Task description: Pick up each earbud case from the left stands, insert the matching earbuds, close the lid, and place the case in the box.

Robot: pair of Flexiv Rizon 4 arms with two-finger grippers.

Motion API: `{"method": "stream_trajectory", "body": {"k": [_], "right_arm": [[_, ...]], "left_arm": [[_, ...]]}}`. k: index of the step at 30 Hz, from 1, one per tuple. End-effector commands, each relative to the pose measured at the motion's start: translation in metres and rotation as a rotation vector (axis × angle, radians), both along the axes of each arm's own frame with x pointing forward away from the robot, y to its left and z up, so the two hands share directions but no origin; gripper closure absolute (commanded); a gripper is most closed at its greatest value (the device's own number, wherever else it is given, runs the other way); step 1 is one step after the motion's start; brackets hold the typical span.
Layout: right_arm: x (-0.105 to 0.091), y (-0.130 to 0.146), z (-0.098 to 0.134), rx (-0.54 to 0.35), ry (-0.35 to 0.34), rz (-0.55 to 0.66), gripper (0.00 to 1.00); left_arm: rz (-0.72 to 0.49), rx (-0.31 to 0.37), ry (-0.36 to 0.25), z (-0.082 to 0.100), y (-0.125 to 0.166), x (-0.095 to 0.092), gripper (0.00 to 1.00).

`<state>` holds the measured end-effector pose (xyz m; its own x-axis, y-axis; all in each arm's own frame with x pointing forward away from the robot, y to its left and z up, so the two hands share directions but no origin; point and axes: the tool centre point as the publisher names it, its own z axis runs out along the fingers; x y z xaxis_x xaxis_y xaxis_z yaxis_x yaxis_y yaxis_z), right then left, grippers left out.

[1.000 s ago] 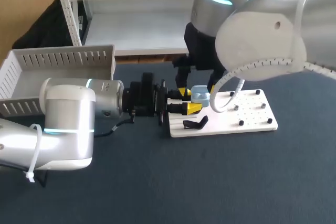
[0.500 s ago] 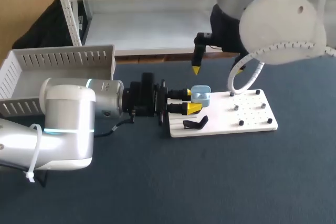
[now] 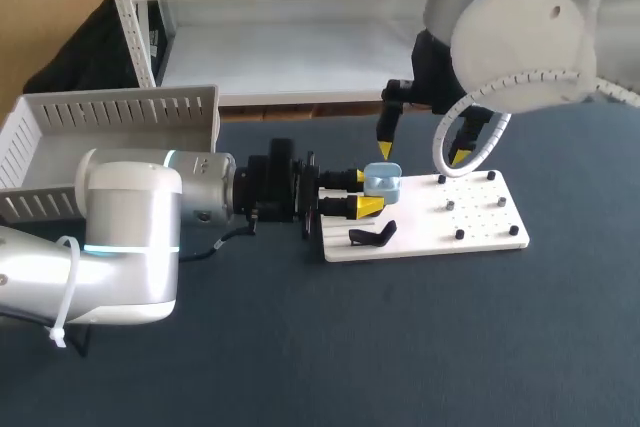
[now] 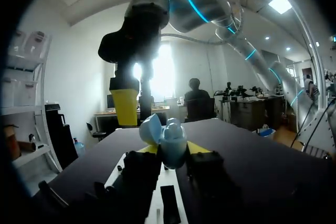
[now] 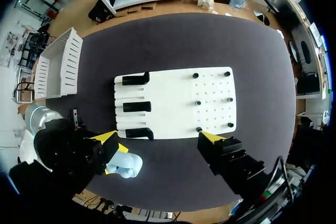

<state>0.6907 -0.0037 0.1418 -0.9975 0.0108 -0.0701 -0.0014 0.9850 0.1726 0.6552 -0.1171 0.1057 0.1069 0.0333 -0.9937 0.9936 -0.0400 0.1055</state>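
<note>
A light blue earbud case [image 3: 381, 183] is held over the left end of the white board [image 3: 470, 219], with my left gripper [image 3: 360, 193] shut on it from the side. In the left wrist view the case [image 4: 172, 142] sits between the yellow fingertips [image 4: 197, 148] with its lid [image 4: 150, 128] tipped up. My right gripper [image 3: 422, 154] hangs open above the board, one fingertip just over the case. From the right wrist view, the case [image 5: 126, 165] lies beside one finger of the right gripper [image 5: 160, 139]. Several small dark pieces [image 5: 198, 102] sit on the board's right half.
Three black stands [image 5: 137, 107] line the board's [image 5: 173, 103] left side; one shows below the case as a black stand [image 3: 372, 237]. A white slotted box [image 3: 110, 132] stands at the table's back left. Dark tabletop lies in front of the board.
My right gripper was down around the case a second ago; it has moved off it, opened wide and shifted right. The left gripper and the case have not moved.
</note>
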Motion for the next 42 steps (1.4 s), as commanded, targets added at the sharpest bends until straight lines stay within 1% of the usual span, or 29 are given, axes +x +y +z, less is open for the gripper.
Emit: {"method": "stream_trajectory", "body": {"k": [1, 5, 8, 10, 12, 14, 18, 19, 22, 26, 31, 35, 37, 39, 42], "right_arm": [[-0.009, 0.0, 0.0, 0.009, 0.017, 0.01, 0.0], [-0.024, 0.004, 0.001, 0.025, 0.038, 0.029, 0.0], [-0.032, 0.005, 0.004, 0.03, 0.034, 0.038, 0.0], [-0.033, 0.005, 0.009, 0.036, 0.017, 0.041, 0.0], [-0.032, 0.003, 0.017, 0.048, -0.024, 0.03, 0.0], [-0.031, -0.001, 0.03, 0.076, -0.083, 0.019, 0.0], [-0.033, -0.009, 0.059, 0.172, -0.195, 0.02, 0.0], [-0.034, -0.011, 0.065, 0.207, -0.213, 0.023, 0.0], [-0.037, -0.016, 0.079, 0.294, -0.256, 0.02, 0.0], [-0.037, -0.016, 0.079, 0.294, -0.256, 0.02, 0.0], [-0.037, -0.016, 0.079, 0.294, -0.256, 0.02, 0.0], [-0.037, -0.016, 0.079, 0.294, -0.256, 0.02, 0.0], [-0.037, -0.016, 0.079, 0.294, -0.256, 0.02, 0.0], [-0.037, -0.016, 0.079, 0.294, -0.256, 0.02, 0.0], [-0.037, -0.016, 0.079, 0.294, -0.256, 0.02, 0.0]], "left_arm": [[0.007, 0.0, -0.002, 0.0, -0.001, -0.002, 1.0], [0.007, 0.0, -0.002, 0.0, -0.001, -0.002, 1.0], [0.007, 0.0, -0.002, 0.0, -0.001, -0.002, 1.0], [0.007, 0.0, -0.002, 0.0, -0.001, -0.002, 1.0], [0.007, 0.0, -0.002, 0.0, -0.001, -0.002, 1.0], [0.007, 0.0, -0.002, 0.0, -0.001, -0.002, 1.0], [0.007, 0.0, -0.002, 0.0, -0.001, -0.002, 1.0], [0.023, -0.004, -0.002, 0.004, 0.005, 0.0, 1.0], [0.08, -0.022, -0.026, 0.023, 0.028, 0.008, 1.0], [0.187, -0.028, -0.081, 0.053, 0.071, 0.019, 1.0], [0.326, -0.004, -0.154, 0.084, 0.128, 0.03, 1.0], [0.446, 0.008, -0.162, 0.095, 0.17, 0.039, 1.0], [0.491, 0.024, -0.166, 0.098, 0.186, 0.043, 1.0], [0.534, 0.021, -0.157, 0.102, 0.2, 0.049, 1.0], [0.593, 0.04, -0.143, 0.106, 0.219, 0.06, 1.0]]}}
